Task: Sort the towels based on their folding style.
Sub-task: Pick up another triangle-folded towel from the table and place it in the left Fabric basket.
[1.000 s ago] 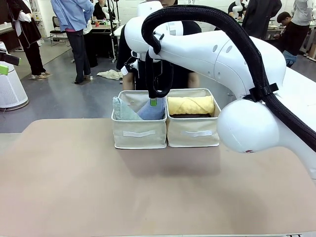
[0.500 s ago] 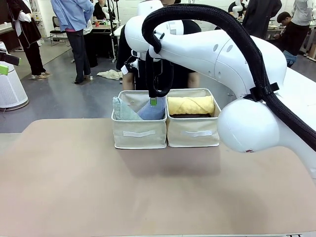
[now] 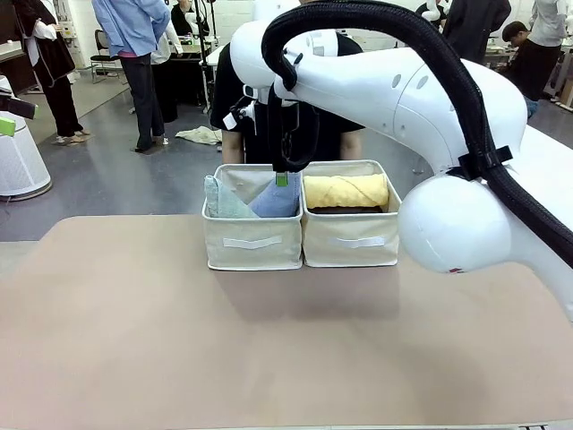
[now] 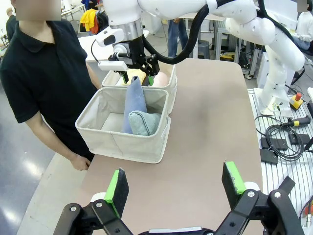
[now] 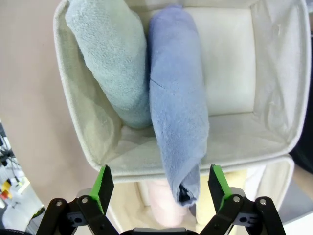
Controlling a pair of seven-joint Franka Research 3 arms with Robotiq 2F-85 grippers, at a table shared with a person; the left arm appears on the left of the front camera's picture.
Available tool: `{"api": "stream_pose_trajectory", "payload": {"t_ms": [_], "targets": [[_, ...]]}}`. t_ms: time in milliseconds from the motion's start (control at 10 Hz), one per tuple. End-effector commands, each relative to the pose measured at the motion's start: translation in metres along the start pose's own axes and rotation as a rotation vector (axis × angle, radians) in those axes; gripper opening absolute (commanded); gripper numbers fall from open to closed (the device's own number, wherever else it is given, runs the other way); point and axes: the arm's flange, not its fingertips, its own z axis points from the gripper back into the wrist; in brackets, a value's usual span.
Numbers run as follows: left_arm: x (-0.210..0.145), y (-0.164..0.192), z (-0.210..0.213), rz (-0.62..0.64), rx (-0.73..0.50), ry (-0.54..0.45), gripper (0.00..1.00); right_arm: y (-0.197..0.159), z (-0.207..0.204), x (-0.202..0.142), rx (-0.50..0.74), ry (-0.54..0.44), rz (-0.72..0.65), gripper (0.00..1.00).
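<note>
Beige bins (image 3: 252, 242) two, one mint towel (image 5: 110, 63), one lavender towel (image 5: 178, 103), right tool (image 5: 159, 188) spread

Left bin (image 3: 252, 240): near half taken by mint towel (image 3: 224, 202) and blue towel (image 3: 277, 199); far half open. Right arm (image 3: 403, 98) overhead, blocking descent. Near tabletop (image 3: 269, 349) unobstructed.

I can read no text, brand, number or sign in any view; the blank white strips on the fronts of the two fabric bins (image 3: 253, 242) at the tabletop's far edge carry no print that I can make out.
</note>
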Motion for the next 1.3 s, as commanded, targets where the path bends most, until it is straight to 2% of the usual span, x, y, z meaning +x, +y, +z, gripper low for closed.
{"api": "stream_pose_trajectory", "payload": {"t_ms": [0,200,400,600,1100,1200], "targets": [[0.001,-0.001,0.001,-0.005,-0.005,-0.014,1.0,0.031,0.005,-0.031,-0.024,-0.002,-0.068,1.0],[0.001,-0.001,0.001,-0.005,-0.005,-0.014,1.0,0.045,0.011,-0.058,-0.04,0.0,-0.127,1.0],[0.001,-0.001,0.001,-0.005,-0.005,-0.014,1.0,0.057,0.007,-0.086,0.015,0.103,-0.197,1.0],[0.001,-0.001,0.001,-0.005,-0.005,-0.014,1.0,0.077,0.008,-0.113,0.024,0.16,-0.252,1.0],[0.001,-0.001,0.001,-0.005,-0.005,-0.014,1.0,0.132,-0.001,-0.194,0.032,0.138,-0.453,1.0],[0.001,-0.001,0.001,-0.005,-0.005,-0.014,1.0,0.141,-0.005,-0.208,0.054,0.166,-0.482,1.0]]}}
